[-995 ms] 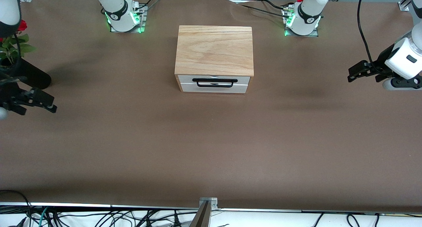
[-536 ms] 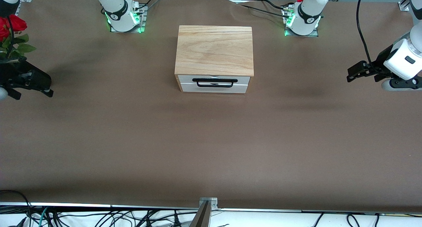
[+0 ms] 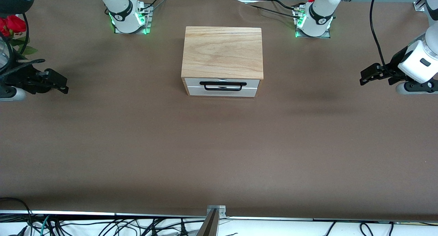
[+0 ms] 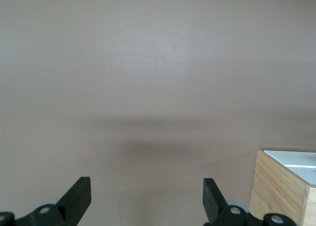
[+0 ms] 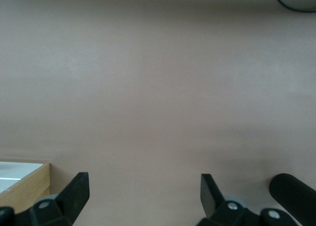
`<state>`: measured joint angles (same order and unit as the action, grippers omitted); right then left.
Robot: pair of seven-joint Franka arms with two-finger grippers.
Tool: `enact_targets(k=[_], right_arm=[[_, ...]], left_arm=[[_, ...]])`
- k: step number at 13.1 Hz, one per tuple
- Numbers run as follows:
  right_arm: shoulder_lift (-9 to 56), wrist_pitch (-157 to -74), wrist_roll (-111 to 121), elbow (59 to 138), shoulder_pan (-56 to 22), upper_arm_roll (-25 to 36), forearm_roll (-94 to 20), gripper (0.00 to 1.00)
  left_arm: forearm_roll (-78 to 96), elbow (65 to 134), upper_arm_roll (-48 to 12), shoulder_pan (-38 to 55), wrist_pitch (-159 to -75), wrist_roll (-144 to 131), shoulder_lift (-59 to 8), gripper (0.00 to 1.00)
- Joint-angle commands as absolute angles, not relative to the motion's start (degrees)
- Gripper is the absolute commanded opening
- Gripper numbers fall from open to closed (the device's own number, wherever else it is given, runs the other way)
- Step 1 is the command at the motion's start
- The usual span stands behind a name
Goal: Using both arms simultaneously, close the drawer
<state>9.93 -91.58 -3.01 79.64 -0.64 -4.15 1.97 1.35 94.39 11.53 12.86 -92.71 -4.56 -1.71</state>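
Observation:
The drawer (image 3: 221,87) has a white front and a black bar handle (image 3: 222,86). It sits pushed into the light-oak box (image 3: 222,51) at the table's middle, its front about level with the box's front. My left gripper (image 3: 365,75) is open and empty above the table toward the left arm's end, well apart from the box. My right gripper (image 3: 60,82) is open and empty toward the right arm's end, also well apart. The left wrist view shows open fingers (image 4: 79,196) and a box corner (image 4: 281,186). The right wrist view shows open fingers (image 5: 76,191) and a box corner (image 5: 27,184).
Red roses (image 3: 12,23) with green leaves stand at the table's edge beside the right gripper. A black cylinder (image 5: 294,191) shows in the right wrist view. The brown table (image 3: 219,153) stretches wide in front of the drawer. Cables hang along the edge nearest the camera.
My right gripper has moved away from the front camera and a little toward the box. My left gripper has barely moved. The drawer has not moved.

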Motion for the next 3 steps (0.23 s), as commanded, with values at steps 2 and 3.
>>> enact_targets(k=[2,3], right_arm=[[9.58,-91.23,-4.04,80.6,0.62,-5.27,2.63,1.0],[9.58,-91.32,-3.96,80.6,0.62,-5.27,2.72,1.0]], left_arm=[[2.46,95.19,11.78,13.18,-92.37,-5.27,-0.62,1.0],[2.46,95.27,11.78,13.18,-92.37,-5.27,-0.62,1.0]])
